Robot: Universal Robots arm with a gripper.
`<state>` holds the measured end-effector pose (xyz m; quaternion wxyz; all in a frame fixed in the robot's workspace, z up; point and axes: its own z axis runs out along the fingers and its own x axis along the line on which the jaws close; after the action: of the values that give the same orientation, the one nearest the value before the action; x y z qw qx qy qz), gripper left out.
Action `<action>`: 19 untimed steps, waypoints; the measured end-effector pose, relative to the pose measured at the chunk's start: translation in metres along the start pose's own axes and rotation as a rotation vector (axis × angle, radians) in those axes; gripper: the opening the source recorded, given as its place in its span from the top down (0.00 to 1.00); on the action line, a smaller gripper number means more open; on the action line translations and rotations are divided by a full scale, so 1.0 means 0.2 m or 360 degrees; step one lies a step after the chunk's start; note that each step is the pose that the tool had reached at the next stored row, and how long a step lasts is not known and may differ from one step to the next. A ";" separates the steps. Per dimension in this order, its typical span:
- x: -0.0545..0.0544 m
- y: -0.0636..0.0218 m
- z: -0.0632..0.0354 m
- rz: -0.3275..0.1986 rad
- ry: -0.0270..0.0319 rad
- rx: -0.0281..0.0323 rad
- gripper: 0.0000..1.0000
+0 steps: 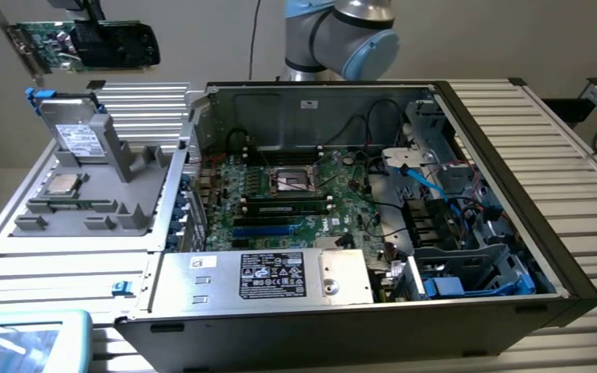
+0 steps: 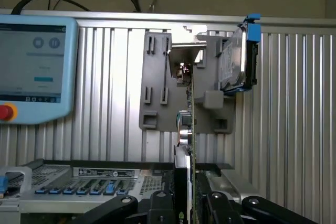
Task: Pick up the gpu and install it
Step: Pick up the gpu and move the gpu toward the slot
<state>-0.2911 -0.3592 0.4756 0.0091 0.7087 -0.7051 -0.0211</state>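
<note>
gpu is hanging in the air at the upper left of the exterior frame, clear of the grey holder. I'd call the pick done and the install not started. The hand is partway closed, its fingers pinching the card edge-on. I reckon the next bit calls for careful lining up with a slot on the motherboard inside the open case.
</note>
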 end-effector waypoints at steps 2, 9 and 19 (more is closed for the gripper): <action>0.00 -0.028 0.000 0.0002 0.00001 -0.00005 0.72; 0.00 -0.097 0.006 0.0020 -0.00027 0.00001 0.72; 0.00 -0.319 0.002 0.0021 -0.00030 0.00002 0.72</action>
<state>-0.2274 -0.3592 0.4725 0.0086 0.7040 -0.7098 -0.0217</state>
